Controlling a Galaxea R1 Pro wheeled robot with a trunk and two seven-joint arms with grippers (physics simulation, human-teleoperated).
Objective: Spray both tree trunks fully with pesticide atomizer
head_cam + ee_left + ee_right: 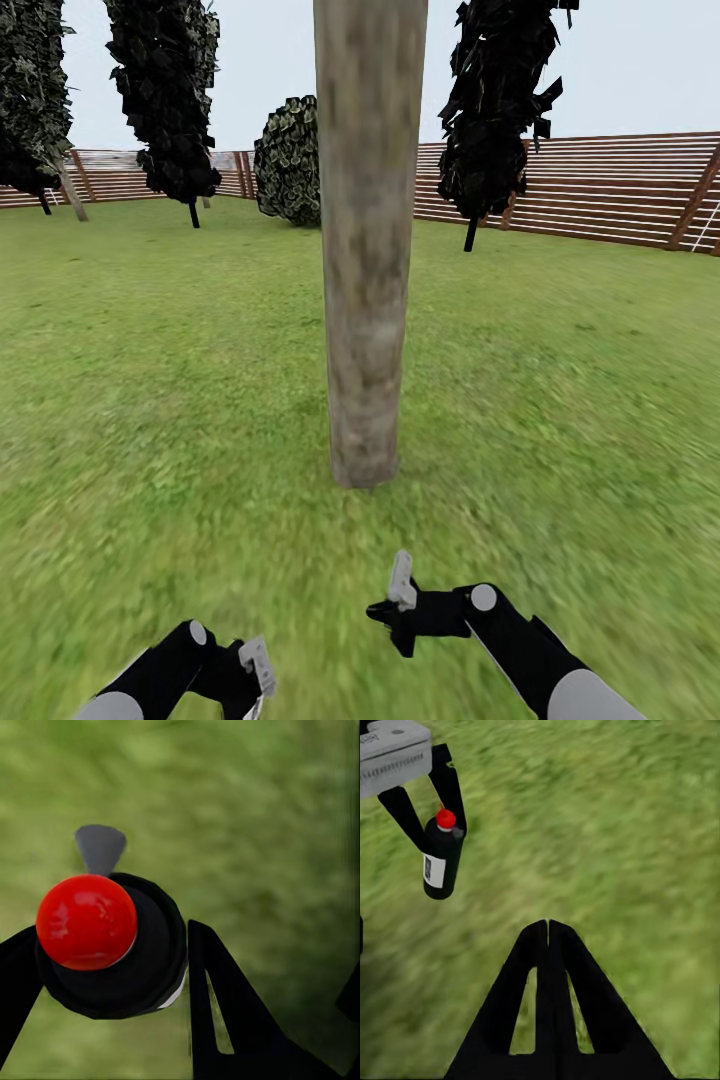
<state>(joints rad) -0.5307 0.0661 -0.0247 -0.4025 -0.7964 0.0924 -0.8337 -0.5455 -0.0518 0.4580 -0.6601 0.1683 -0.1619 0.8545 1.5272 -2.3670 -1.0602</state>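
A thick tree trunk (368, 260) of mottled grey-tan bark rises from the lawn straight ahead of me, its crown above the view. The pesticide atomizer (441, 859) is a black bottle with a white label and a red cap (86, 921). My left gripper (105, 960) is shut on it, one finger on each side of the bottle, which hangs over the grass. That left gripper (248, 685) sits low at the near left, the right gripper (383, 612) near the middle, short of the trunk. In the right wrist view the right gripper (547, 930) is shut and empty.
Green lawn (560, 400) spreads all around. A brown slatted fence (600, 185) rings the back. Thin-stemmed dark columnar trees (495, 110) (165, 100) and a broad-leaved bush (290, 160) stand far behind the trunk.
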